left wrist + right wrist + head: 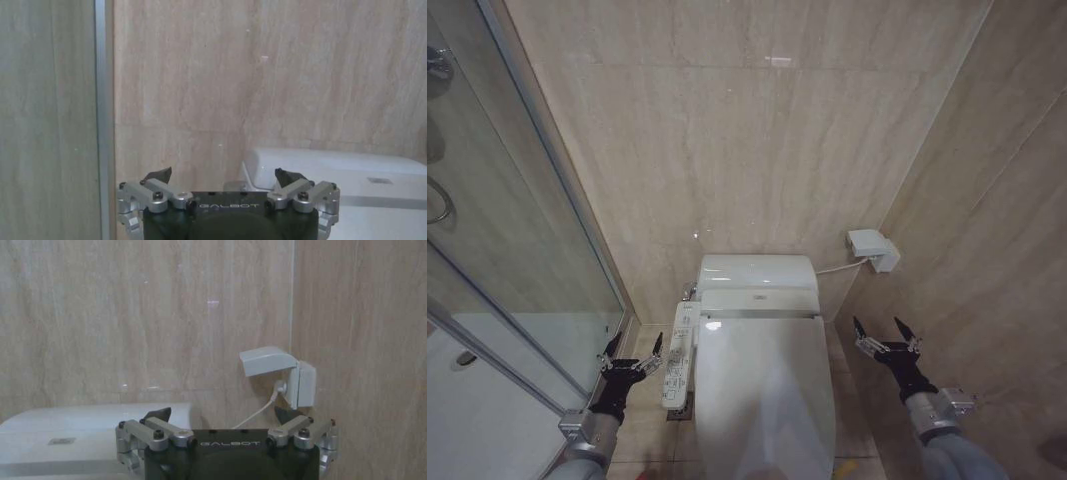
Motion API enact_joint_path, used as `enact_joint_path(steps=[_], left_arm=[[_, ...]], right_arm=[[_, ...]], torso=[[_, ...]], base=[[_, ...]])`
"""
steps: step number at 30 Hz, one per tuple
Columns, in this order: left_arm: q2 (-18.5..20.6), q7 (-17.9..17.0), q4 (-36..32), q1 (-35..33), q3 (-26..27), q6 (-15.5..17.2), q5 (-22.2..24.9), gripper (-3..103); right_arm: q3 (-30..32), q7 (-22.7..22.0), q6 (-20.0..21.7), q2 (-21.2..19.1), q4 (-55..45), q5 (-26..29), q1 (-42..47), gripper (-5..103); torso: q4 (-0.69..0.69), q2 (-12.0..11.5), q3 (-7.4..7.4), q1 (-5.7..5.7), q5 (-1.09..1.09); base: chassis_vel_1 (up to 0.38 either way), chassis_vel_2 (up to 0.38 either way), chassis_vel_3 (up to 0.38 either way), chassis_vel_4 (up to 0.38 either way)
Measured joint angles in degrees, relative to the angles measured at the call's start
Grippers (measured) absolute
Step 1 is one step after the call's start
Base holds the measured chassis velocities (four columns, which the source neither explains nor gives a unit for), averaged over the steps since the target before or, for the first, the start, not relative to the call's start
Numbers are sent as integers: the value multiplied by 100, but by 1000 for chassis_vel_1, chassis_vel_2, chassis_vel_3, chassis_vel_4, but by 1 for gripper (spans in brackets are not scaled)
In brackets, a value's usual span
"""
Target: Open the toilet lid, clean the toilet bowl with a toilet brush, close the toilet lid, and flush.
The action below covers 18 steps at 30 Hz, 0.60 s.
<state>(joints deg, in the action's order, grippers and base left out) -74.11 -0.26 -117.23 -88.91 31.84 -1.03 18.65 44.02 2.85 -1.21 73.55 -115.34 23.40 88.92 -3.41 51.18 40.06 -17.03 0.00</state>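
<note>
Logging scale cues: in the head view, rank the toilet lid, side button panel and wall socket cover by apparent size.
1. toilet lid
2. side button panel
3. wall socket cover, though it sits farther away.

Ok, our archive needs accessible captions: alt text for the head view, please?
A closed toilet lid sits centred against a beige tiled wall, the left gripper and right gripper hovering open at either side, touching nothing. A glass shower screen stands left.

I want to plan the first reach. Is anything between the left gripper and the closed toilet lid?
Partly. The side button panel runs along the lid's left edge, between it and the open left gripper. The right gripper, also open, has bare floor between it and the lid.
</note>
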Motion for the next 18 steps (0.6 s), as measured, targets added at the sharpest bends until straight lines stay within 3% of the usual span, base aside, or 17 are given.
enact_joint_path(steps=[18], left_arm=[[45, -15, -250, -62, 188, -154, -303, 100]], right_arm=[[0, 0, 0, 0, 0, 0, 0, 100]], torso=[[0, 0, 0, 0, 0]], base=[[0, 0, 0, 0]])
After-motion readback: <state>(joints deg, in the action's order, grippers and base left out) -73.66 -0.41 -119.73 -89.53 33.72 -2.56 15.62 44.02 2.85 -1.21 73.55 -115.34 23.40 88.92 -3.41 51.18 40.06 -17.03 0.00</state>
